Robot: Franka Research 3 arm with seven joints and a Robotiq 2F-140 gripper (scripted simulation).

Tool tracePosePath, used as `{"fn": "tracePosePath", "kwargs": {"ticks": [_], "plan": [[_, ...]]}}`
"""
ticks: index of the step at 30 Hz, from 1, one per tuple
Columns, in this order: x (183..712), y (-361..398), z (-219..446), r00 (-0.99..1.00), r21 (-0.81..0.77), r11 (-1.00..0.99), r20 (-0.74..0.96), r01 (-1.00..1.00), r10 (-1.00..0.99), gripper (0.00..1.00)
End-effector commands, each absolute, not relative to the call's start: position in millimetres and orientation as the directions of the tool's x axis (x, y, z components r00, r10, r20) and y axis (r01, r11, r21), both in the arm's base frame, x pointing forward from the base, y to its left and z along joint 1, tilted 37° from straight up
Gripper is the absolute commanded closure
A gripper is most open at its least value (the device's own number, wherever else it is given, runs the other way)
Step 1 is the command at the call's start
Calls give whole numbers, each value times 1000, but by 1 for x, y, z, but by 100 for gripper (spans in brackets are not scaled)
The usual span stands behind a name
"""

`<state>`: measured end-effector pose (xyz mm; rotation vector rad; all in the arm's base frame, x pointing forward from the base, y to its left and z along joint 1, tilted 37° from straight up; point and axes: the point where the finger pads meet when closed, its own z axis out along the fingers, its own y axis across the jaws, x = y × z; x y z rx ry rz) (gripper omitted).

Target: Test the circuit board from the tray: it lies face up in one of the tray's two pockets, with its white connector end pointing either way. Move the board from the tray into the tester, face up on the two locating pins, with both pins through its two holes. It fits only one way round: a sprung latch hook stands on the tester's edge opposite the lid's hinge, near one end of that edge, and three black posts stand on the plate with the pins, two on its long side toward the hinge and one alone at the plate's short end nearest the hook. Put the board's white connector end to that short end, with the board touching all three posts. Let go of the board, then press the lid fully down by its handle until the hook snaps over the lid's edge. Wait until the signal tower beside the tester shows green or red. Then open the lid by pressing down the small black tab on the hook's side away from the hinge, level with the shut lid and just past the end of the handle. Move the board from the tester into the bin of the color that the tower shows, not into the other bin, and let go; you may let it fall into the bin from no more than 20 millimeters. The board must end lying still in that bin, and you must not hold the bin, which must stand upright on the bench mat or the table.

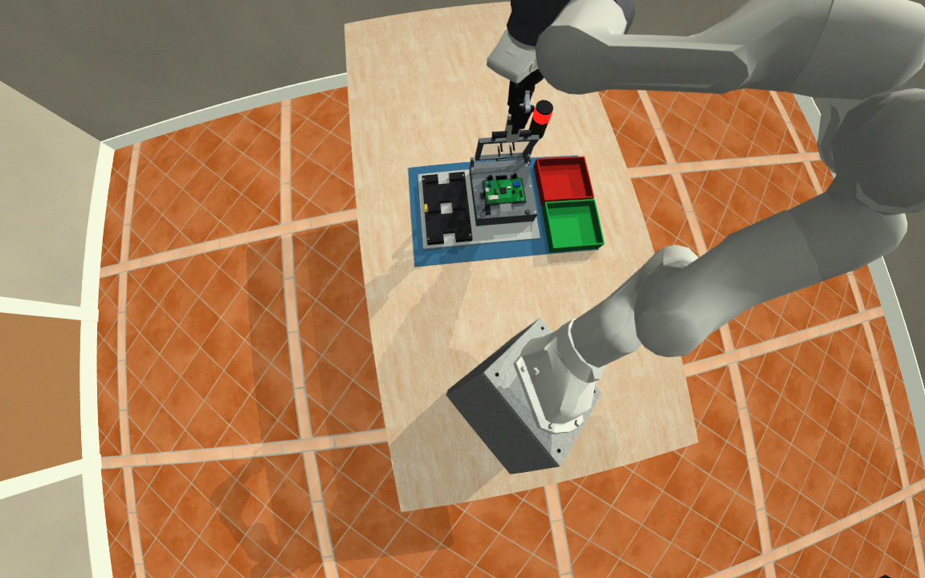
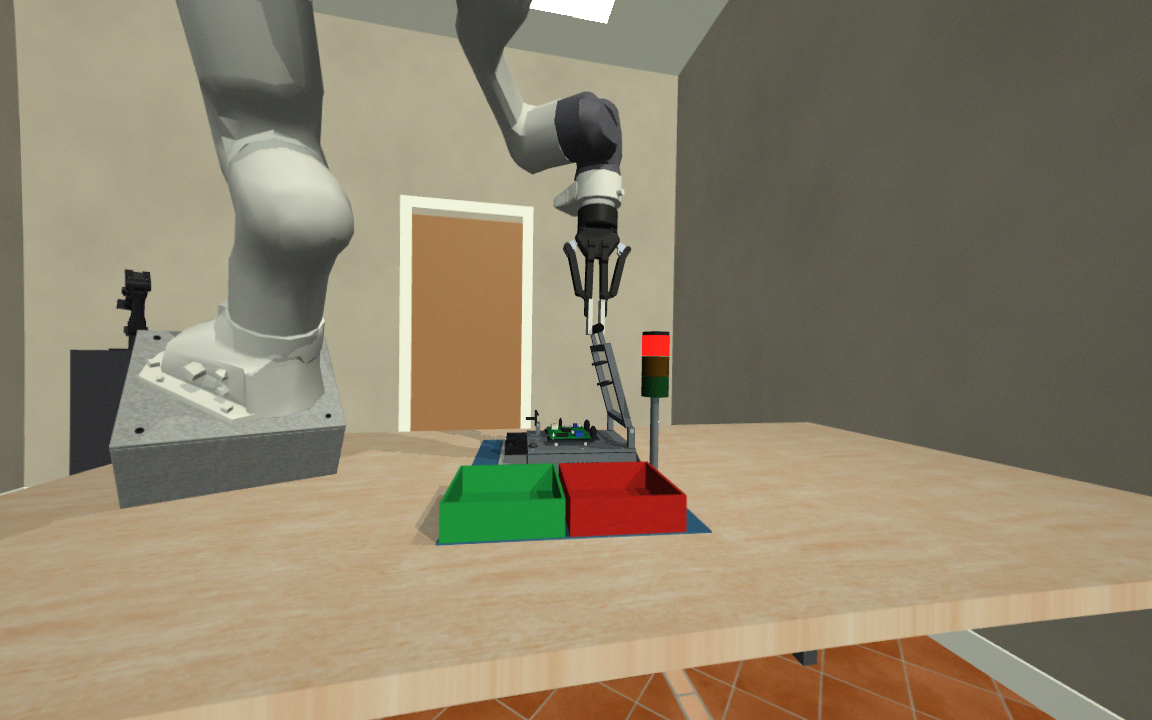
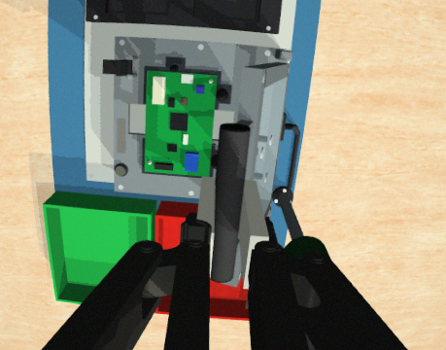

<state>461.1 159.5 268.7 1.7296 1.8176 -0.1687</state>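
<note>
The green circuit board (image 1: 503, 190) (image 2: 567, 434) (image 3: 180, 120) lies face up on the plate of the grey tester (image 1: 502, 228) (image 2: 580, 450), with its white connector end toward the tray. The tester's lid (image 1: 502, 148) (image 2: 611, 380) (image 3: 264, 117) stands raised, leaning forward on its hinge. My gripper (image 1: 520, 128) (image 2: 595, 322) (image 3: 226, 199) is shut on the lid's dark round handle (image 3: 230, 189) at the lid's top edge. The signal tower (image 1: 542, 113) (image 2: 655, 344) beside the tester shows red.
The red bin (image 1: 563, 158) (image 2: 625, 514) (image 3: 171, 227) and the green bin (image 1: 573, 246) (image 2: 499, 521) (image 3: 96, 204) stand side by side on the blue mat (image 1: 451, 254) next to the tester. The black tray (image 1: 444, 188) (image 3: 184, 0) lies beyond the tester with both pockets empty.
</note>
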Motion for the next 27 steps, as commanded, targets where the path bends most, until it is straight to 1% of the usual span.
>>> {"fn": "tracePosePath", "kwargs": {"ticks": [1,22,23,27], "plan": [[466,160,272,44,323,141,-505,936,862,100],[466,160,272,44,323,141,-505,936,862,100],[466,160,272,44,323,141,-505,936,862,84],[466,160,272,44,323,141,-505,936,862,84]]}}
